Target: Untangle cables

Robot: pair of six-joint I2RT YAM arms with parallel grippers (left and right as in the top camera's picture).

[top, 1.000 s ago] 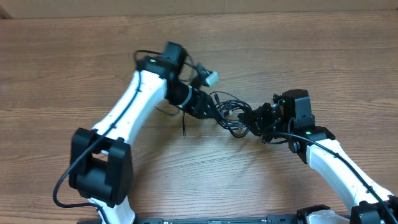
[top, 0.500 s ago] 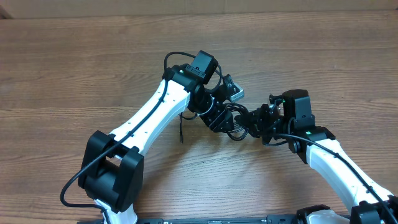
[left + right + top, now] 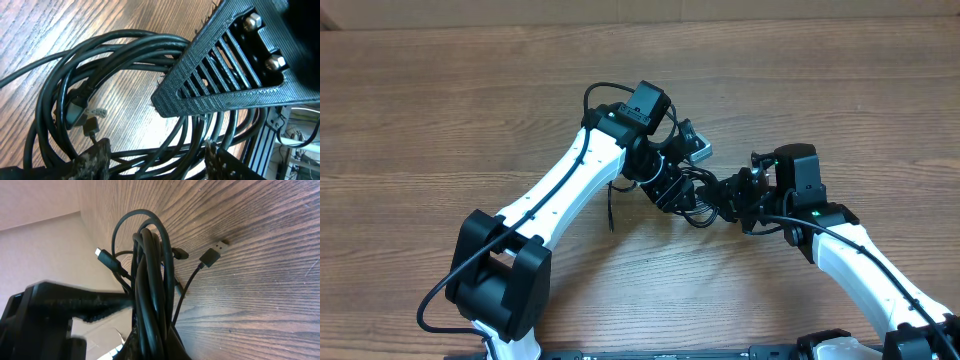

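Note:
The cables (image 3: 696, 208) are a tangled black bundle at mid-table between my two grippers. My right gripper (image 3: 728, 195) is shut on the bundle's right side. In the right wrist view the strands (image 3: 150, 265) run up from the closed gripper (image 3: 157, 347), and a USB-A plug (image 3: 212, 255) and a small silver-tipped plug (image 3: 100, 254) stick out. My left gripper (image 3: 672, 192) sits on the bundle's left side. In the left wrist view it (image 3: 157, 156) is open, with several loops (image 3: 120, 45) passing between its fingers (image 3: 95, 160).
One thin cable end (image 3: 612, 208) trails left of the bundle onto the wooden table (image 3: 440, 120). The right gripper's black lattice finger (image 3: 225, 65) hangs just above the loops in the left wrist view. A beige wall edge (image 3: 620, 8) runs along the far side.
Over the last second my left arm swung right and came down onto the cable bundle. In the last half second almost nothing moved. The right gripper kept its hold.

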